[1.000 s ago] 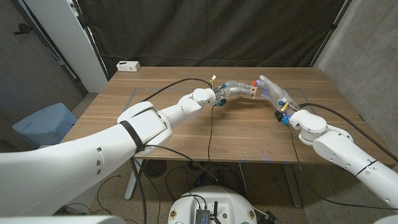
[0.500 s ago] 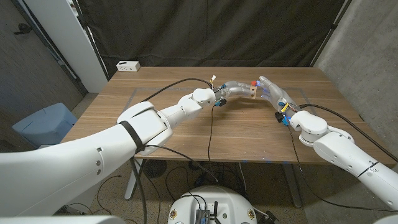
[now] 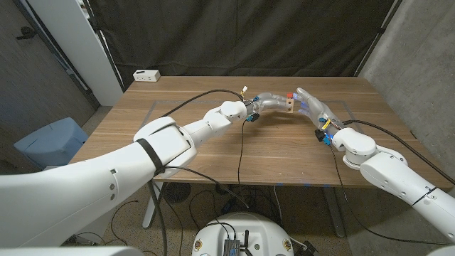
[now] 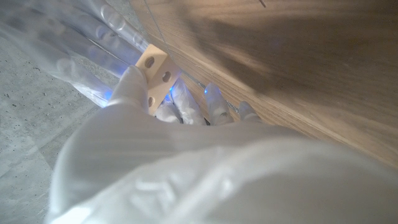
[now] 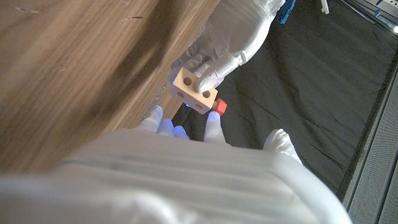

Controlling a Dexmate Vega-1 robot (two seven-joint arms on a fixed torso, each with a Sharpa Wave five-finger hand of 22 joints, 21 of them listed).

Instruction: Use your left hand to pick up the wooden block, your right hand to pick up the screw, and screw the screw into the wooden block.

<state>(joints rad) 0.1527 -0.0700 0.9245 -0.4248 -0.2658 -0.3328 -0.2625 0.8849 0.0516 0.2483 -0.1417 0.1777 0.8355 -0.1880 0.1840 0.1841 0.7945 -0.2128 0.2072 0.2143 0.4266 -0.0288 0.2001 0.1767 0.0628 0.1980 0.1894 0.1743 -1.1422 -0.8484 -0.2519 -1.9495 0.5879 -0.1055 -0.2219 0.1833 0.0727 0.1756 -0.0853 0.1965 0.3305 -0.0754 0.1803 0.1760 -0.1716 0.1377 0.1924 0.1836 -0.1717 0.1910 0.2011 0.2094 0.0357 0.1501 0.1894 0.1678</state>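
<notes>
Above the far middle of the table, my left hand (image 3: 270, 101) grips the pale wooden block (image 3: 290, 105), which has round holes in its faces (image 4: 154, 70) (image 5: 193, 88). The screw's red head (image 3: 288, 94) sticks out at the block's side (image 5: 218, 107). My right hand (image 3: 311, 107) meets the block from the other side, its fingertips (image 5: 213, 122) open near the red head. The screw's shaft is hidden. From the right wrist, my left hand (image 5: 229, 36) shows holding the block from behind.
A white box (image 3: 146, 75) sits at the table's far left corner. Black cables (image 3: 239, 146) run along both arms and hang over the wooden table (image 3: 213, 153). A blue object (image 3: 50, 140) stands on the floor beside the table's left side.
</notes>
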